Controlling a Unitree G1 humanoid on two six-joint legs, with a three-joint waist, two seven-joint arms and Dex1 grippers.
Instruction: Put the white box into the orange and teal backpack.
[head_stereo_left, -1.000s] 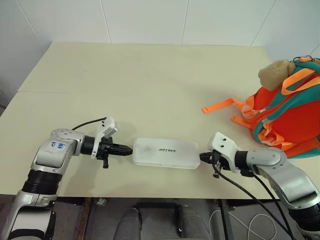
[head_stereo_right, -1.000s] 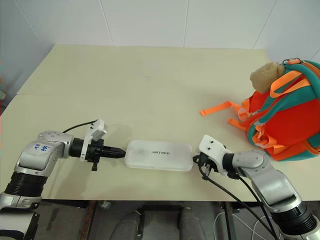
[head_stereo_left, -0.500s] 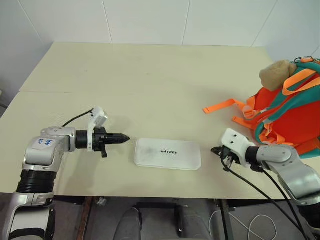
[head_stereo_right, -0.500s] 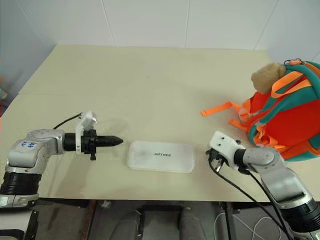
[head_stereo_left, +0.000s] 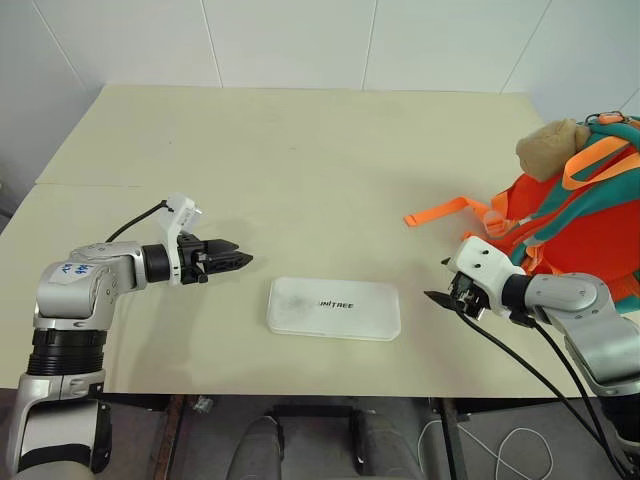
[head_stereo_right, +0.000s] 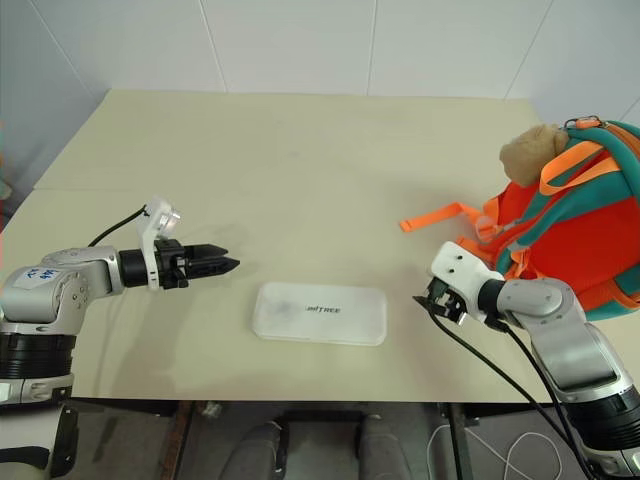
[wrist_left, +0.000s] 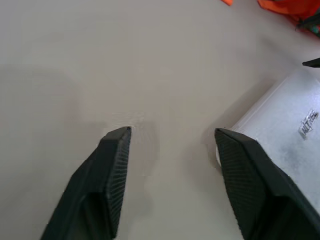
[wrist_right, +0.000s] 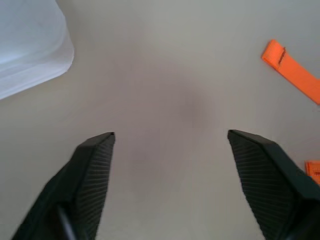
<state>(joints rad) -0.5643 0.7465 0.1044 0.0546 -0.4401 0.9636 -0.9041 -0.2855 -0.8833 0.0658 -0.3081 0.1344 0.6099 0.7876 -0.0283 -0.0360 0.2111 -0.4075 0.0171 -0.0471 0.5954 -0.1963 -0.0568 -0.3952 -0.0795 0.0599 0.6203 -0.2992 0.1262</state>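
Lying flat between left gripper (head_stereo_left: 236, 261) and right gripper (head_stereo_left: 441, 297), white box (head_stereo_left: 333, 308) untouched, both spread wide, gripping nothing, drawn back from the box.

White box (head_stereo_left: 333, 308), lying flat near the desk's front edge: small dark lettering "UNITREE" at the middle of its lid. Blue handwritten marks on a white label on the left arm; too small to read.
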